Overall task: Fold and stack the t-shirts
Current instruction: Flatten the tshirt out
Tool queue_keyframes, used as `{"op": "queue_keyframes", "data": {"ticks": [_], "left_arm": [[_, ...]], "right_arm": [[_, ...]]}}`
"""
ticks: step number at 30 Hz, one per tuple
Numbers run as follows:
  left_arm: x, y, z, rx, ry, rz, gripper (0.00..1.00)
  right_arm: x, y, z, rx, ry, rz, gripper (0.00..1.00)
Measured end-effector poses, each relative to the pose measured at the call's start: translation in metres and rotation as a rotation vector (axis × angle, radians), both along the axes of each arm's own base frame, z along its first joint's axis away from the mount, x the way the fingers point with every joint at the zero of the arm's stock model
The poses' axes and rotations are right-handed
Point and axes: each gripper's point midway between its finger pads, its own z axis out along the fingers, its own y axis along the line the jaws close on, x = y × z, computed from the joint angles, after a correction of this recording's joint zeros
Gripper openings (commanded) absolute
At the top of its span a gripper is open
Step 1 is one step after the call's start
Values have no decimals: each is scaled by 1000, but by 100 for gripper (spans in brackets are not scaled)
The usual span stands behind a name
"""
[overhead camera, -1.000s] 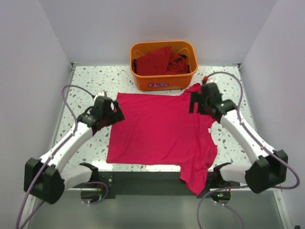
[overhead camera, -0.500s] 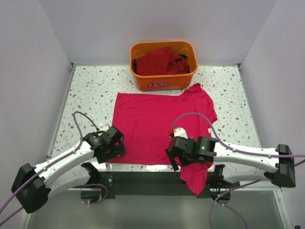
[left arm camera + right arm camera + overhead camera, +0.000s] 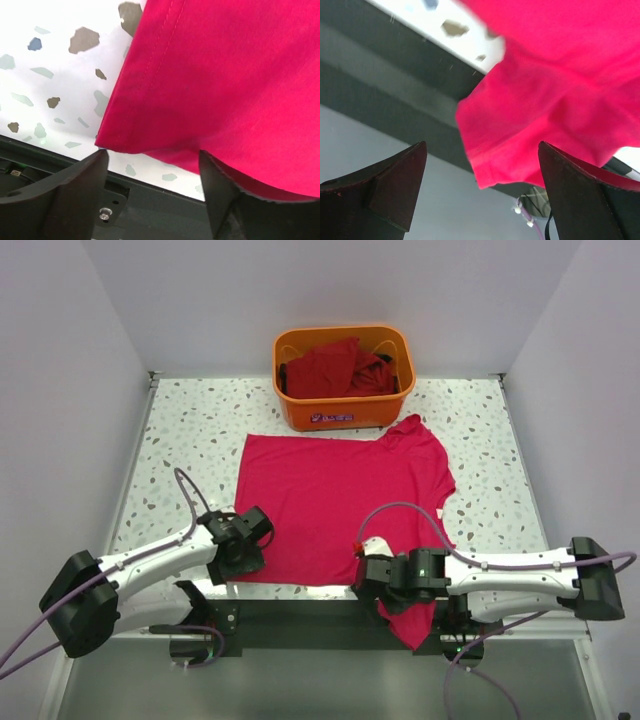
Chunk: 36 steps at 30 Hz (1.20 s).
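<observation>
Only the top view shows the basket [image 3: 345, 412], which holds crumpled darker red shirts [image 3: 330, 368]. Just in front of it the bright shirt [image 3: 335, 510] lies spread on the table [image 3: 190, 430], one sleeve hanging over the edge farthest from the basket. The left wrist view alone shows the left tool [image 3: 252, 538] spread astride the shirt's hemmed corner. The right wrist view shows the right tool [image 3: 370, 580] spread wide, facing the hanging sleeve and pinching nothing.
</observation>
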Motion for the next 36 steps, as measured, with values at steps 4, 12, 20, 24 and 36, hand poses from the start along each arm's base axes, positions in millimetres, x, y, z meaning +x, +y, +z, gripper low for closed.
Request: {"op": "queue_keyframes", "data": {"ticks": [4,12,20,24,36], "left_arm": [[5,2,0,30,-10,25,63],[7,8,0,67,-23,53,56],[9,9,-3,116,4,54,41],[10,10,-5,142,18,54,28],[14,-1,-13,104,22,34,0]], "right_arm": [[-16,-1,-6,-35,24,55,92],[-34,-24,-27,-125,78,60,86],[-36,-36,-41,-175,87,15,70],[-35,-38,-44,-191,82,5,57],[-27,-54,-43,-268,39,-17,12]]}}
